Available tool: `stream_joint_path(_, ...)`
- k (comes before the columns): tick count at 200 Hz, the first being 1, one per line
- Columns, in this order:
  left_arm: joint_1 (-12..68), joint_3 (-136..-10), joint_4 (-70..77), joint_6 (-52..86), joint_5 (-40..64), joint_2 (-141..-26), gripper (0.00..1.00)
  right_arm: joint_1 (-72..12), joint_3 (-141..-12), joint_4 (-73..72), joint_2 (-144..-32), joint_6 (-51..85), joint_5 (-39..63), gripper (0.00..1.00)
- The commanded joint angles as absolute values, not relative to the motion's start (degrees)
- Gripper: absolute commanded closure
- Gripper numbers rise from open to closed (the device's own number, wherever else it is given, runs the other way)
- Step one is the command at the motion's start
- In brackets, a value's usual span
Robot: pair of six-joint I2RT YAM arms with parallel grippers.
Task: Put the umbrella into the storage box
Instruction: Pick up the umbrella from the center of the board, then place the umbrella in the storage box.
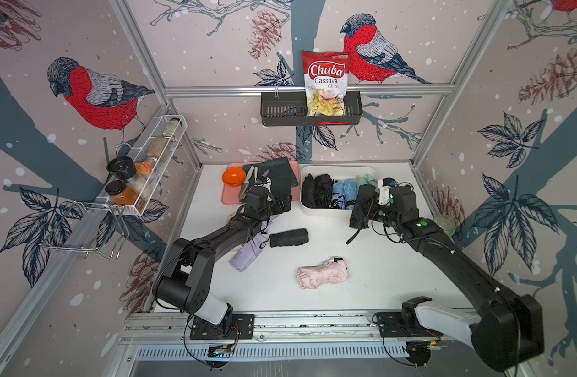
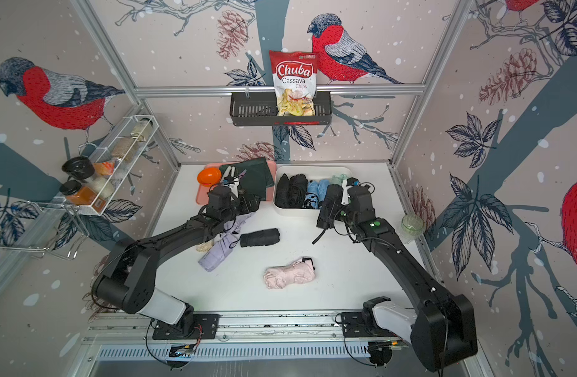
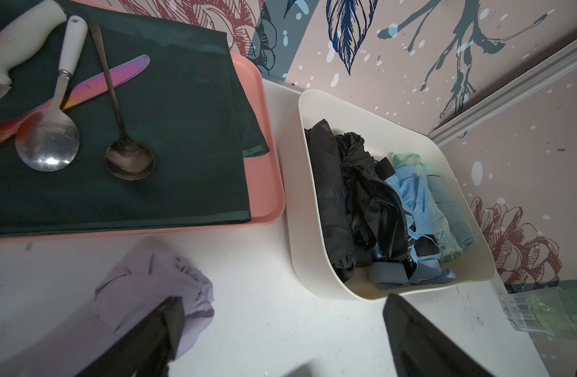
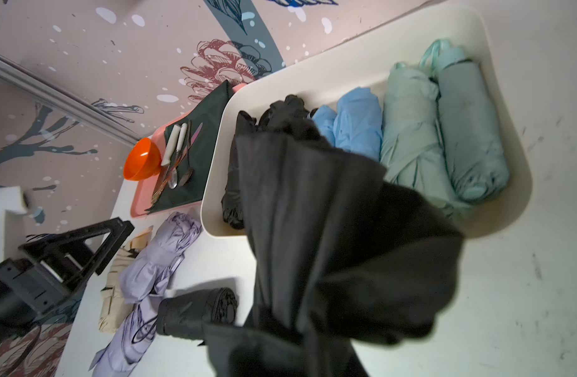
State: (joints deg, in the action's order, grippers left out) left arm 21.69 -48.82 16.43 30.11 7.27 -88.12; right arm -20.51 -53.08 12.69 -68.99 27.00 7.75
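White tabletop (image 1: pixel 362 277), bird-patterned walls (image 1: pixel 215 49): a black folded fabric umbrella (image 4: pixel 313 212) hangs tilted over the near wall of the cream-white rounded plastic storage box (image 1: pixel 326 212), clamped in the right gripper (image 1: pixel 373 200). Left gripper (image 3: pixel 283 303) stands wide apart over the end of a lilac folded umbrella (image 1: pixel 248 254).

Both arms are matte black, with boxy links and rounded joint housings. The left arm (image 1: pixel 215 240) and the right arm (image 1: pixel 460 261) each have a pale grey shoulder shell (image 1: pixel 212 310) above a black base plate (image 1: pixel 244 323) with silver screws, at 7 and 5 o'clock in both top views. Thin black cables loop around wrists and bases. Green lights (image 1: pixel 419 224) dot the right forearm, and a white bracket (image 1: pixel 383 194) marks its wrist. The left gripper (image 3: pixel 280 308) has black wedge-shaped fingers (image 3: pixel 143 339).
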Motion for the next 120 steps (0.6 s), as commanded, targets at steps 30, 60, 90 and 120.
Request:
stream_joint_path(30, 20.9, -50.9, 19.2, 31.4, 7.9, -89.2, 0.02, -23.4, -65.8, 9.2, -82.2, 24.2, 9.6, 0.88)
stream_joint_path(60, 20.8, -51.8, 19.1, 31.5, 8.2, -89.8, 0.02, -23.6, -72.1, 3.9, -90.8, 23.4, 14.5, 0.88)
stream_joint_path(90, 20.7, -52.3, 19.2, 31.7, 8.4, -90.7, 0.02, -23.6, -78.1, -1.0, -99.4, 23.4, 19.3, 0.89)
stream_joint_path(120, 20.7, -52.6, 19.2, 32.0, 8.6, -91.5, 0.02, -23.6, -84.3, -2.7, -107.2, 23.9, 21.2, 0.89)
